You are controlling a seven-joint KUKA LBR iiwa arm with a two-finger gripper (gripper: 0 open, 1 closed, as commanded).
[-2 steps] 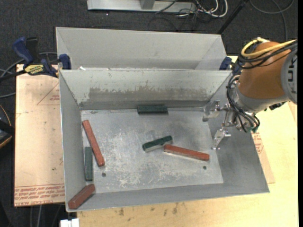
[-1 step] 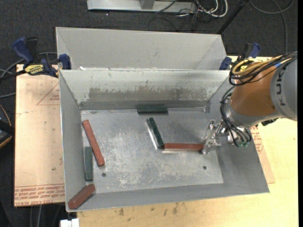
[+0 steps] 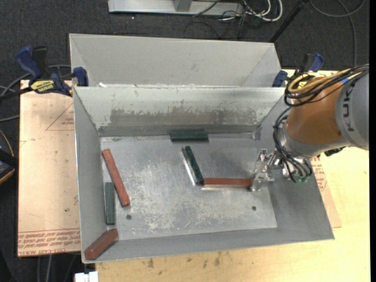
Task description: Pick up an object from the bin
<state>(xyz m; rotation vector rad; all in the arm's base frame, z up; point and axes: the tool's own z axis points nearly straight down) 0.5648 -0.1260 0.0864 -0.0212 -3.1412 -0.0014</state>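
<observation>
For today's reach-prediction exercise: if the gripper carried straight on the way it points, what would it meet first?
Probably the near end of the red-brown bar, just beside the gripper; depth is unclear.

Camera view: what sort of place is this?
Probably a robotics lab test cell: a grey metal bin of loose bars, the arm reaching in, cables on the dark floor behind.

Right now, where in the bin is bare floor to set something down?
Bare floor runs along the front, below the middle red bar; also between the tilted red bar and the centre green bar. Left front corner is crowded.
</observation>
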